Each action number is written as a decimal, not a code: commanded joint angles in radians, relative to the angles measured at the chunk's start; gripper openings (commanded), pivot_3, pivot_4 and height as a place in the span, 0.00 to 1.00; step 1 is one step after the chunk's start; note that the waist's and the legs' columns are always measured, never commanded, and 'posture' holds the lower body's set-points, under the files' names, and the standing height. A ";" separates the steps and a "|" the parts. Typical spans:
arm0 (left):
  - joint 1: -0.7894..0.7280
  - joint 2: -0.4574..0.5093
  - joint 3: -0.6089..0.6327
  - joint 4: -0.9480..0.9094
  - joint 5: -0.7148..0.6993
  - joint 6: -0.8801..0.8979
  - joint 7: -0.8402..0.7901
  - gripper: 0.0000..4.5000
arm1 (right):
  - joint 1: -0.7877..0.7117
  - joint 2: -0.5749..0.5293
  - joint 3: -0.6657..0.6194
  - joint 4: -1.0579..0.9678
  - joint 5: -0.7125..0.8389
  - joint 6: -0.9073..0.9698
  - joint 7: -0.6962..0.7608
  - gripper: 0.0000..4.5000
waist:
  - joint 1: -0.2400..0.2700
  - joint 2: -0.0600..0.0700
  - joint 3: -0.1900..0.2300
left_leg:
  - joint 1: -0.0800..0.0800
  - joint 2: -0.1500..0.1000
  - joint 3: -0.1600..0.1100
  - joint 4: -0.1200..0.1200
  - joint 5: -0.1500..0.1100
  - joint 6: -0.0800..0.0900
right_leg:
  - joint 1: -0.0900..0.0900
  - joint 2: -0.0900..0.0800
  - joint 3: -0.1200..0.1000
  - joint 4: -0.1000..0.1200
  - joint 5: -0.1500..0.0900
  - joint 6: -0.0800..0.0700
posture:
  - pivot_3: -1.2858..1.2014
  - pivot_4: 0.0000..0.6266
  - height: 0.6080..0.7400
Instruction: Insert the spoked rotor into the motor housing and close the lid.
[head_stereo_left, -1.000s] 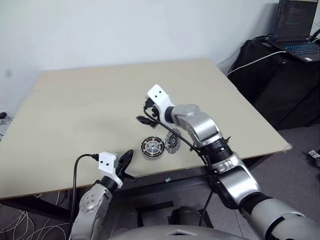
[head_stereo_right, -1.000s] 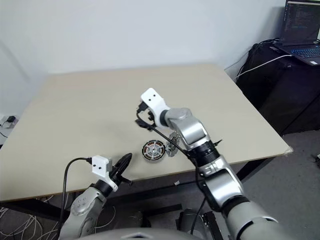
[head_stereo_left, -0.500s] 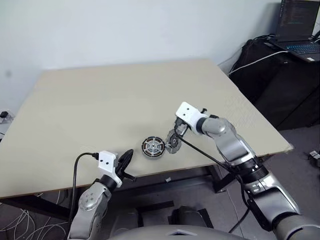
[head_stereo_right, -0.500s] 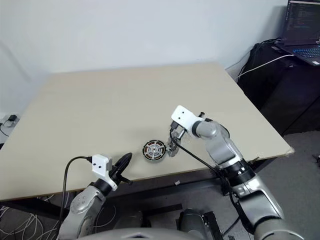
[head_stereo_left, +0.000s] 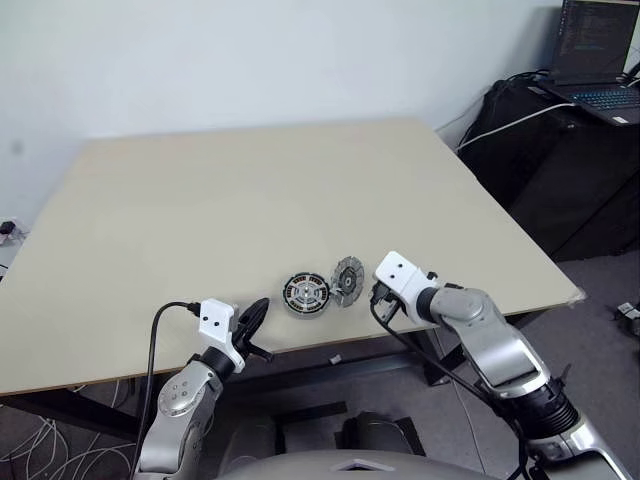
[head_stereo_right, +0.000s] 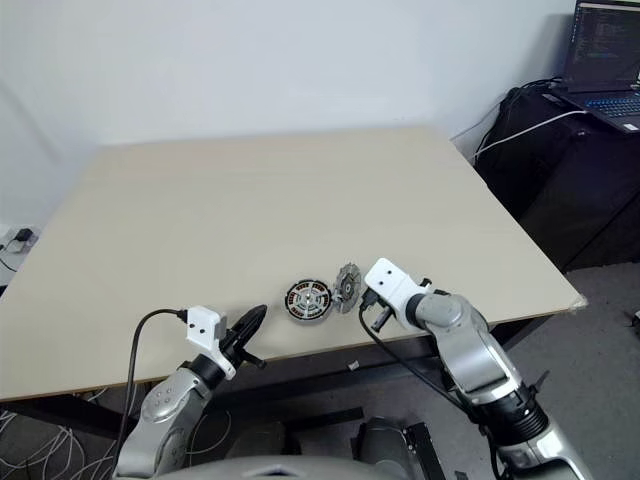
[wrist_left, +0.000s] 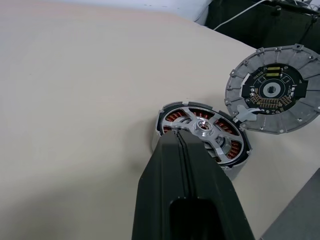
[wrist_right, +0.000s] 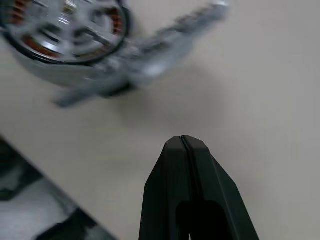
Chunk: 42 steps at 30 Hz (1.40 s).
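Near the front edge of the matte beige table, the round motor housing shows copper windings beneath the seated silver spoked rotor. Leaning against it, the ribbed grey lid stands tilted. Left gripper and right gripper are both pinched together, empty.

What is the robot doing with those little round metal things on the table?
It is putting a small motor together. The spoked rotor already sits inside the motor housing, over its copper windings. The lid is not on yet: it leans tilted against the housing's side, its inner face showing. Both grippers are shut and empty. The left gripper waits near the table's front edge, and the right gripper hangs just beside the lid.
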 joint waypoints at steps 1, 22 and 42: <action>-0.014 0.008 0.010 -0.018 -0.013 0.002 -0.007 0.00 | 0.015 0.044 -0.001 -0.059 0.021 0.011 -0.035 0.00 | 0.000 0.000 0.000 | 0.000 0.000 0.000 0.000 0.000 0.000 | 0.000 0.000 0.000 0.000 0.000 0.000 | 0.52 0.00 1.00; -0.014 0.025 0.021 -0.035 -0.022 0.023 -0.011 0.00 | -0.092 0.226 0.131 0.092 0.005 -0.046 -0.141 0.00 | -0.002 -0.002 0.001 | 0.000 0.000 0.000 0.000 0.000 0.000 | 0.000 0.000 0.000 0.000 0.000 0.000 | 0.52 0.00 1.00; -0.002 0.016 0.023 -0.043 -0.019 0.017 0.000 0.00 | -0.022 0.286 0.100 0.093 0.066 -0.218 -0.127 0.00 | -0.008 -0.001 0.001 | 0.001 0.001 0.000 0.000 0.000 0.000 | 0.000 0.001 0.000 0.001 0.000 0.000 | 0.52 0.00 1.00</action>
